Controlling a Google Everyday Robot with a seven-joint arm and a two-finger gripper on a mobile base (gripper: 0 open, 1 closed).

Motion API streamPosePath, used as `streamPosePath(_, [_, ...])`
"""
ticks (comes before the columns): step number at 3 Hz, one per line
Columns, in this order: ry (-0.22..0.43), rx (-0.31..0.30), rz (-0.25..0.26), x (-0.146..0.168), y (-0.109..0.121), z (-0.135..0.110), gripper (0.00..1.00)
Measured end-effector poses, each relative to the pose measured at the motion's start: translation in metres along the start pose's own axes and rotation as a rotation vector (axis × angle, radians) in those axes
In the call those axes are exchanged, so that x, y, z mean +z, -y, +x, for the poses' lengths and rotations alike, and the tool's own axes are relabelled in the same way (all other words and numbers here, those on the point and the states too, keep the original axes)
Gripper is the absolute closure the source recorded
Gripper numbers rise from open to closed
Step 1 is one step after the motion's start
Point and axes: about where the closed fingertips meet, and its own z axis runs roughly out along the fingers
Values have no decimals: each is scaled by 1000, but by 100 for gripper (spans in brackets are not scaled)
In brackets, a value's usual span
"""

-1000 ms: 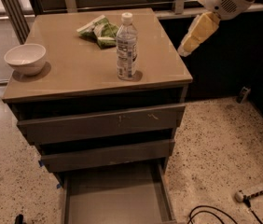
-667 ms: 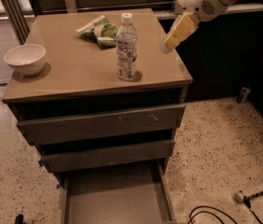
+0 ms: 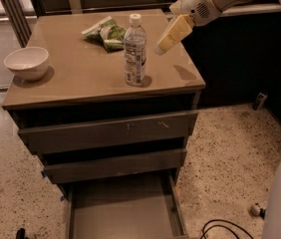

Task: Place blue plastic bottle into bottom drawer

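blue plastic bottle [image 3: 134, 51]: standing upright on the cabinet top [image 3: 80, 78], centre-right.
gripper [image 3: 161, 46]: hovering just right of the blue plastic bottle, apart from it; open or closed, cannot tell.
bottom drawer [image 3: 123, 215]: sitting pulled out, near.

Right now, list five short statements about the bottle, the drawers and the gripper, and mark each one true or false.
1. The blue plastic bottle stands upright on the cabinet top. True.
2. The bottom drawer is shut. False: it is pulled out, with its grey floor showing.
3. The gripper is clamped on the bottle. False: it hangs above the cabinet top beside the bottle, apart from it.
4. The white bowl sits on the cabinet top, apart from the bottle. True.
5. The snack bag lies inside the bowl. False: it lies on the cabinet top behind the bottle.
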Motion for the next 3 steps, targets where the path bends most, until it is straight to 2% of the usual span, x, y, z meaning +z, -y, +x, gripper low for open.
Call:
streamPosePath(2, [67, -11, -129, 51, -20, -11, 0])
streamPosePath(3, [110, -45, -163, 74, -26, -18, 0])
